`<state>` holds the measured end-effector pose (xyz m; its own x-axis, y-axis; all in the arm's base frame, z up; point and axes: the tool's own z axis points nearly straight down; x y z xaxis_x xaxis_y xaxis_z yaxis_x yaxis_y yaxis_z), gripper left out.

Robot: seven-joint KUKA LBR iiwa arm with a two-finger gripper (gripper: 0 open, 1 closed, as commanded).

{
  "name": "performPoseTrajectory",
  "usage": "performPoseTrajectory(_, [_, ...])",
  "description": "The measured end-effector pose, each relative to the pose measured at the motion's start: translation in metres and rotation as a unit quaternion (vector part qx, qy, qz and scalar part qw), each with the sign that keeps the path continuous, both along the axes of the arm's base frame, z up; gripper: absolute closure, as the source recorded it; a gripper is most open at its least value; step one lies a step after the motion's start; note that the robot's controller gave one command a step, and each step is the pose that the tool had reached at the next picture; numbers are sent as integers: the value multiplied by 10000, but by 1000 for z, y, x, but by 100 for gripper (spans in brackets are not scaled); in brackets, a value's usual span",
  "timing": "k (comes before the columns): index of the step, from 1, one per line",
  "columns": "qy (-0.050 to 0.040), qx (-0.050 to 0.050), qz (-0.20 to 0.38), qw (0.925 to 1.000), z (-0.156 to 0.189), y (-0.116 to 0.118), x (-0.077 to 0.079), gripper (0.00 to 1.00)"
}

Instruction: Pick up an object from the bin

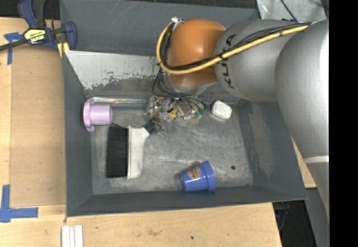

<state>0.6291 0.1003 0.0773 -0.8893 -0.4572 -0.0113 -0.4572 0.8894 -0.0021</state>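
I am watching the gripper (168, 109) hanging low in the bin (78, 179); I cannot tell if it is open or closed. The black-and-white brush (123, 151) is lying at its 7 o'clock, a white cap (221, 110) at 3.

The orange cover (193, 53) hides most of the hand (163, 112).

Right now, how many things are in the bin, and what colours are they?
Lilac: 1, the capped tube
Black and white: 1, the brush
Blue: 1, the cup
White: 1, the small block
Total in sight: 4
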Motion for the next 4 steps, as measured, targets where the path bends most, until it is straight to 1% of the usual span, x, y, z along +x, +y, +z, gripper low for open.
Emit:
performPoseTrajectory(1, [1, 0, -3, 10000, 0, 0, 0, 100])
performPoseTrajectory(2, [51, -15, 118, 9999, 51, 3, -2, 100])
performPoseTrajectory(3, [-9, -5, 137, 9999, 43, -1, 2, 100])
performPoseTrajectory(4, [72, -18, 588, 9982, 80, 3, -8, 100])
